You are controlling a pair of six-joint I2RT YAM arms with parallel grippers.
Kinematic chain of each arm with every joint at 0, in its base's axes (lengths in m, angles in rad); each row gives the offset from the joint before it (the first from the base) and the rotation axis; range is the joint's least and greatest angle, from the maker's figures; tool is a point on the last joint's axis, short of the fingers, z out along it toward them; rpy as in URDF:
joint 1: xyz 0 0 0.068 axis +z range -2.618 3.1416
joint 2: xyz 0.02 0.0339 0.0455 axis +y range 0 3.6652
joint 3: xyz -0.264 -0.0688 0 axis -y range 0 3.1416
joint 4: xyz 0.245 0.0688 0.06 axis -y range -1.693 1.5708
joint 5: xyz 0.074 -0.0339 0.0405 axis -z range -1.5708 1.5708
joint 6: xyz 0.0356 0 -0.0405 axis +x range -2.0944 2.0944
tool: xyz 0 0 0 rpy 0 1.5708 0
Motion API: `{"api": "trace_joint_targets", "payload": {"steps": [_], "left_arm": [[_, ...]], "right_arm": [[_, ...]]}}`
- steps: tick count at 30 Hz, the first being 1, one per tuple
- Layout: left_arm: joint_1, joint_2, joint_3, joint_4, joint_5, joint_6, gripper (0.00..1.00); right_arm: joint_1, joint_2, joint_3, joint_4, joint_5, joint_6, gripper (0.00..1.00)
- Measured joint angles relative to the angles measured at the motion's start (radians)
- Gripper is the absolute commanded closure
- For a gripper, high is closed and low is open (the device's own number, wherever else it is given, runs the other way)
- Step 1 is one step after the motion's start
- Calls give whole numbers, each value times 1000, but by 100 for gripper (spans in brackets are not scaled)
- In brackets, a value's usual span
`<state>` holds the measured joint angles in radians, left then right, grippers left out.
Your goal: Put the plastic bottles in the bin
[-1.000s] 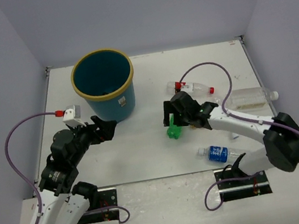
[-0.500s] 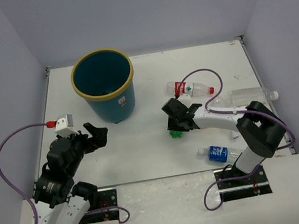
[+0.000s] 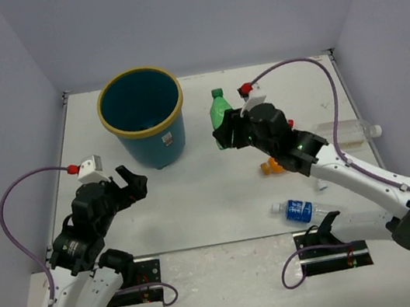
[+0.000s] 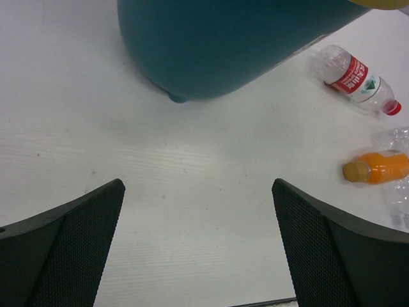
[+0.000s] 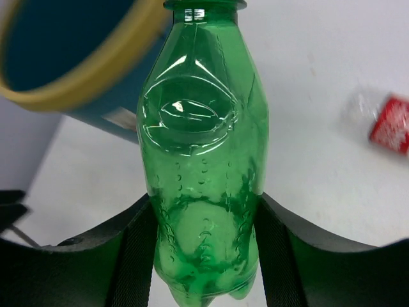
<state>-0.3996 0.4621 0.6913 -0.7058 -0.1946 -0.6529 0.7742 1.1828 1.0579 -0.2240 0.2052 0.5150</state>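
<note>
The white table carries one bin, a round teal-blue bucket with a yellow rim and a small white label on its side, standing at the far left; what lies at its dark bottom cannot be made out. Six bottles show outside it, two of them plain clear ones, the smaller lying by the orange bottle. The largest, a plain clear bottle, lies on its side near the right edge of the table. Next is the green bottle: translucent green plastic with a green cap, a moulded oval on its shoulder and a dimpled lower body. It is upright, just beside the bin on the bin's right and not over its mouth. The right gripper is clamped on its lower half, one finger pressed to each side. A red-labelled bottle, clear with a red cap, lies on its side to the right of the bin. A blue-labelled bottle, clear, lies near the front of the table, close to the right arm's base. The smallest, an orange bottle, lies on its side beneath the right arm. The left gripper hangs above bare table in front of the bin, its jaws spread wide with nothing between them.
</note>
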Motion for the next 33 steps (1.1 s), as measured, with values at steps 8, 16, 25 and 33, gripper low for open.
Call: {"api": "trace_joint_targets", "payload": {"steps": [8,16,25,33], "left_arm": [[0,56,-11,-28,-79,-52,0],[0,110,-11,-37,-85,-43,0],[0,80,-11,-36,-75,-32,0],[0,75,-11,-36,-72,-31,0]], "right_arm": [[7,252,582,35,-160,-141,62],[24,728,1064,-79,-211,-165,30],[27,888,1181,-202,-250,-159,1],[28,697,1089,-180,-242,-177,1]]}}
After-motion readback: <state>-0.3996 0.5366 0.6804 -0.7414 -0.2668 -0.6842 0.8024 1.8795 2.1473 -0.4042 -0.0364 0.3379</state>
